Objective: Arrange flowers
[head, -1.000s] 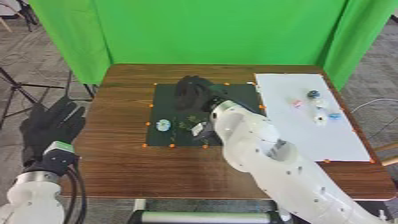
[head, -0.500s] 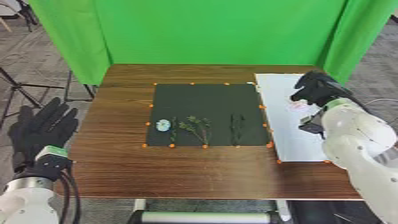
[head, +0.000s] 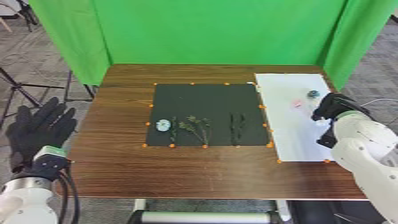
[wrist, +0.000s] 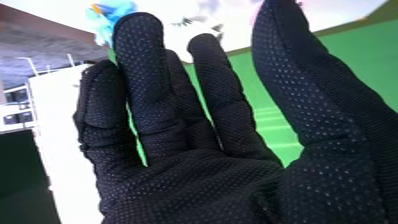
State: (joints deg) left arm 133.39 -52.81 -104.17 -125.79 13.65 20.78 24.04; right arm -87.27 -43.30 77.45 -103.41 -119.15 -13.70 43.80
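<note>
A pale flower lies beside slender stems on the mat.

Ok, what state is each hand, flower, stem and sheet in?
Right hand, open
Left hand, open
Dark mat, flat
White sheet, flat
Pale flower, on the mat
Leafy sprigs, lying on the mat
Dark stems, lying side by side
Pink flower, on the sheet
Dark blue flower, on the sheet
Light-blue flower, ungripped
</note>
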